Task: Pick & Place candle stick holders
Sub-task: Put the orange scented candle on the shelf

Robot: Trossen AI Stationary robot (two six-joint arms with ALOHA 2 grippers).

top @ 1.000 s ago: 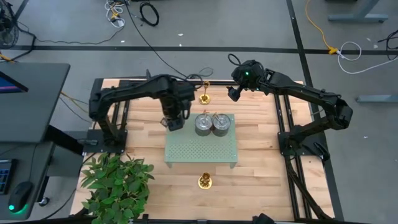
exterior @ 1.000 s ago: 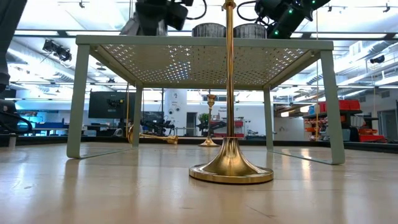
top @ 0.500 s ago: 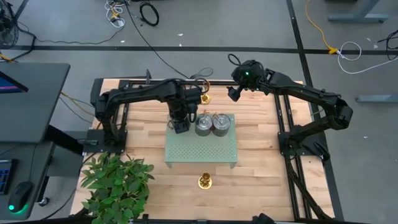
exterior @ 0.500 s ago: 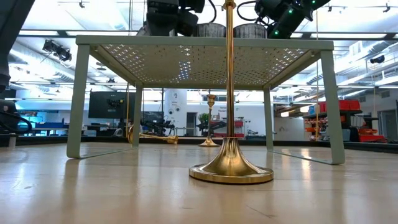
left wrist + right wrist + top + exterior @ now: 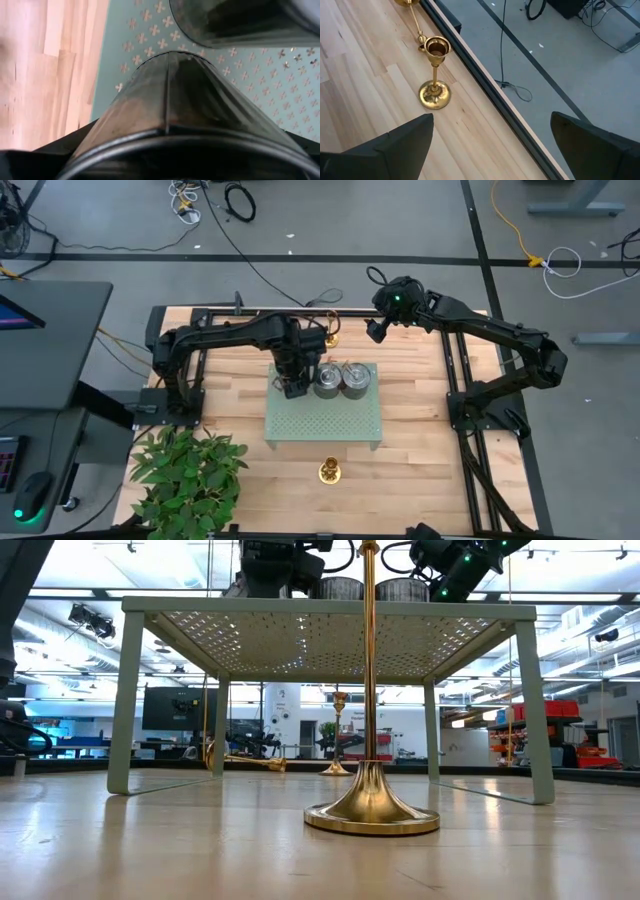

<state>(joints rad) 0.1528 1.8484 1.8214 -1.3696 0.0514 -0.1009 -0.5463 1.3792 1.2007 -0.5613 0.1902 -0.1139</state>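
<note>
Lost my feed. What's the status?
Left gripper open over the rack. Right gripper open, above upright candlestick. Tins beside left gripper.

Dark cone [image 5: 170, 100] over perforated green shelf [image 5: 145, 35]

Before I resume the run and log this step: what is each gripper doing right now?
Left gripper: open, holding nothing, low over the green perforated stand beside the metal tins.
Right gripper: open, empty, above the table's far edge.
</note>
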